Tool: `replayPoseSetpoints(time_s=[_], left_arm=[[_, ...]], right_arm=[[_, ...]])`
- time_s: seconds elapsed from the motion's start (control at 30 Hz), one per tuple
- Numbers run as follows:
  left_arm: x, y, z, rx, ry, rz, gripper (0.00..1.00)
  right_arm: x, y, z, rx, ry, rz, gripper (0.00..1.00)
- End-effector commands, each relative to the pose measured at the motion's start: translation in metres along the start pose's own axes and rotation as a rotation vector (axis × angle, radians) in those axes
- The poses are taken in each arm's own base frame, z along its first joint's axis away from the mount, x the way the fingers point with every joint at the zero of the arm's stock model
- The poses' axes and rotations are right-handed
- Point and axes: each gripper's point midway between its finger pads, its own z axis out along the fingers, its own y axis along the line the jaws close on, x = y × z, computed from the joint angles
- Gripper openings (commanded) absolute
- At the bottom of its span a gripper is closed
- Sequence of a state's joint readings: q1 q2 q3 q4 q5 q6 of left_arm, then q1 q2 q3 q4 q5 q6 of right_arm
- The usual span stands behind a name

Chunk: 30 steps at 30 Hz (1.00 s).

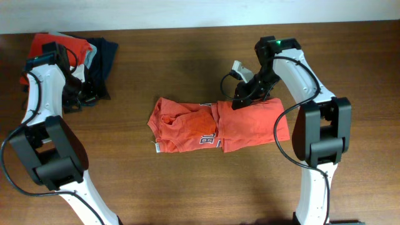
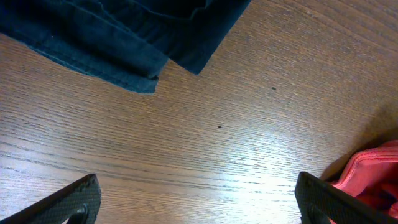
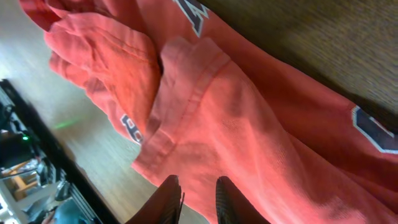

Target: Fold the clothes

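Brown wooden table [image 1: 187,187]. At centre 1 orange shirt [image 1: 187,125], partly folded, rumpled at 1 end. At far corner pile of clothes [image 1: 90,53], orange and navy, well apart from shirt.

Orange-red shirt [image 3: 249,124] ahead of the right gripper [image 3: 198,202], with navy, white-edged lettering. Dark navy garment [image 2: 112,31] beyond the black left gripper [image 2: 199,205]. Brown wood-grain table [image 2: 249,112].

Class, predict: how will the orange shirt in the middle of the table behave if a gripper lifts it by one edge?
Probably floppy: the orange shirt lies in soft creases and overlapping folds, so it would likely drape and unfold. It looks thin, so probably light. Pushed, it would likely bunch rather than slide.
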<state>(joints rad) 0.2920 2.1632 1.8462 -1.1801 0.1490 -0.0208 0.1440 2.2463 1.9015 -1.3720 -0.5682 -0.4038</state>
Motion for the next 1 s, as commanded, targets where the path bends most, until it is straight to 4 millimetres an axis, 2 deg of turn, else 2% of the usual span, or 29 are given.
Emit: replayPoseSetpoints(time_s=[0.0, 0.17, 0.4, 0.47, 0.63, 0.73, 0.8, 0.97], left_arm=[[-0.008, -0.003, -0.021, 0.001, -0.058, -0.002, 1.00], [-0.008, -0.003, -0.021, 0.001, -0.058, -0.002, 0.99], [-0.008, -0.003, -0.021, 0.001, -0.058, -0.002, 1.00], [-0.008, -0.003, -0.021, 0.001, -0.058, -0.002, 0.99], [-0.008, -0.003, -0.021, 0.001, -0.058, -0.002, 0.99], [-0.008, -0.003, -0.021, 0.001, -0.058, -0.002, 0.99], [-0.008, -0.003, -0.021, 0.001, -0.058, -0.002, 0.99], [-0.008, -0.003, -0.021, 0.001, -0.058, -0.002, 0.99]], right_arm=[[0.005, -0.005, -0.007, 0.071, 0.015, -0.020, 0.25], [0.014, -0.014, 0.000, 0.077, 0.036, 0.004, 0.25], [0.026, -0.038, 0.005, 0.073, 0.026, 0.055, 0.25], [0.024, -0.046, 0.009, 0.079, 0.005, 0.054, 0.25], [0.010, -0.066, 0.033, 0.108, -0.088, -0.005, 0.25], [0.009, -0.063, 0.034, 0.081, -0.101, -0.006, 0.25], [0.005, -0.055, 0.027, 0.054, -0.110, -0.014, 0.25], [-0.006, -0.031, -0.008, 0.011, -0.121, -0.032, 0.23]])
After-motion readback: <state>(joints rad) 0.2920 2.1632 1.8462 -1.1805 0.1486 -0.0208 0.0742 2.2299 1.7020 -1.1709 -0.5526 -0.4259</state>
